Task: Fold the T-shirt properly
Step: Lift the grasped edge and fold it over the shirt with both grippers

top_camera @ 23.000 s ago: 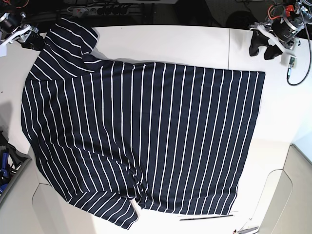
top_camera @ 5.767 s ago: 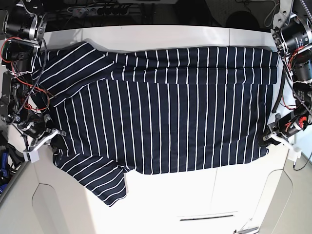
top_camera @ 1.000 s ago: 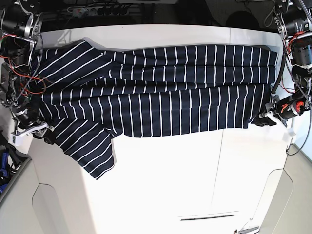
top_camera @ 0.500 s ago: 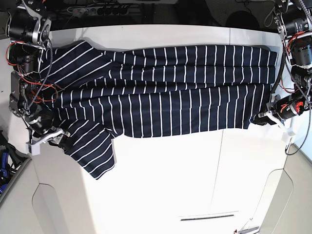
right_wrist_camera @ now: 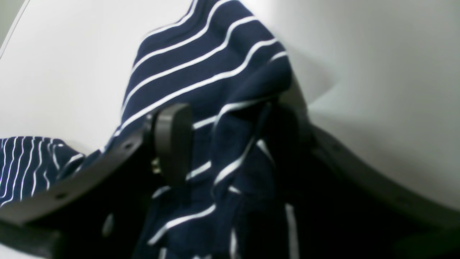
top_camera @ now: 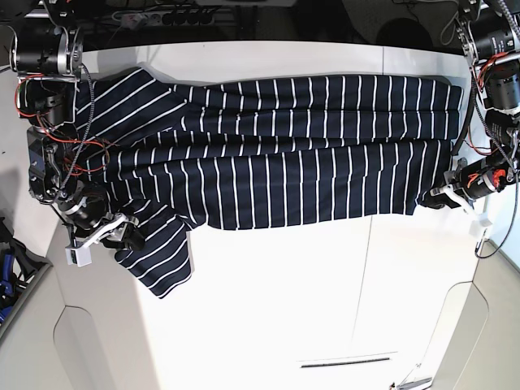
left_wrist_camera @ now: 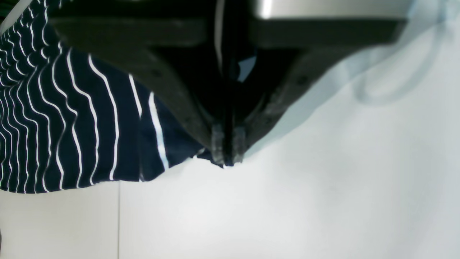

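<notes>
The dark navy T-shirt [top_camera: 276, 154] with thin white stripes lies across the far half of the white table [top_camera: 325, 284]. Its near part is folded back over itself in a long band, and one sleeve [top_camera: 162, 260] sticks out toward the front left. My left gripper [top_camera: 443, 197] is at the band's right end. In the left wrist view it [left_wrist_camera: 227, 158] is shut on the shirt's corner [left_wrist_camera: 72, 126]. My right gripper [top_camera: 106, 237] is at the left end by the sleeve. In the right wrist view it [right_wrist_camera: 233, 144] has bunched striped fabric [right_wrist_camera: 201, 72] filling the gap between its fingers [right_wrist_camera: 170, 144].
A thin dark rod [top_camera: 345, 362] lies near the table's front edge. A power strip [top_camera: 162, 15] lies behind the table's far edge. Blue items [top_camera: 6, 276] sit off the left side. Both arms stand at the table's far corners, with red cables.
My right gripper has moved right and toward the front, to the shirt's left end. The left gripper has moved down to the right end of the shirt and shut.
</notes>
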### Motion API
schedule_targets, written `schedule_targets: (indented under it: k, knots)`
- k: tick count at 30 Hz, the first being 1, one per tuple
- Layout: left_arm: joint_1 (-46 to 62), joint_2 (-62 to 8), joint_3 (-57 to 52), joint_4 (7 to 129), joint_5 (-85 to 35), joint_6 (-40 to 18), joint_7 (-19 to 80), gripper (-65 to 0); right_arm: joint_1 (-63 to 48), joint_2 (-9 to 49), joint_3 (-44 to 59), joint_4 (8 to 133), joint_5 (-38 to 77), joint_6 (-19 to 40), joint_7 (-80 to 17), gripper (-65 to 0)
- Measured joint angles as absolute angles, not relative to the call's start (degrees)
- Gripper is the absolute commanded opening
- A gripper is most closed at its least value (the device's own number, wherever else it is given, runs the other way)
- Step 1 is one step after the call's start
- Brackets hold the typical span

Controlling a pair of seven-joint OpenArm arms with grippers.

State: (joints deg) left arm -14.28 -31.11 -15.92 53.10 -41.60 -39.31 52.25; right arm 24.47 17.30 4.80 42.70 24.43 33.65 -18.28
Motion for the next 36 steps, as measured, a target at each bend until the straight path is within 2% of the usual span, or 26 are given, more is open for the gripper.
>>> schedule_targets:
  k: [3,5,9,10,19,24,36]
  knots:
    - [-14.28,-31.11,-15.92,53.10,-41.60,-39.31,52.25,-65.0,24.47,17.30,4.80,42.70,24.40,33.65,-18.28,-34.4]
    - [-14.31,-31.11,-15.92,53.10,-41.60,-39.31,52.27,-65.0,24.47,17.30,4.80,42.70,24.38,33.65,-18.68,-42.7]
    - [-14.31,-31.11,-15.92,53.10,-41.65,-39.31,52.27,-65.0,24.88,17.30,4.73,42.68,24.08,33.56,-19.73,-63.2]
    - [-14.28,-31.11,-15.92,53.10,-41.71,-39.31,52.27,-65.0,25.10,17.26,4.73,42.61,23.94,33.45,-19.99,-65.0]
    - [-13.80,-33.34,-15.70,58.08,-41.12,-39.40,55.09,-65.0,26.50,17.26,4.62,43.35,23.42,33.63,-21.85,-65.0]
    - [-13.85,-34.94,-15.70,63.11,-43.77,-39.38,58.81,-65.0,26.24,17.26,4.62,48.27,23.70,33.67,-28.42,-65.0]
    - [-13.82,-34.92,-15.70,67.61,-44.64,-39.07,64.99,-65.0,26.22,17.26,7.46,63.44,35.55,33.91,-50.02,-65.0]
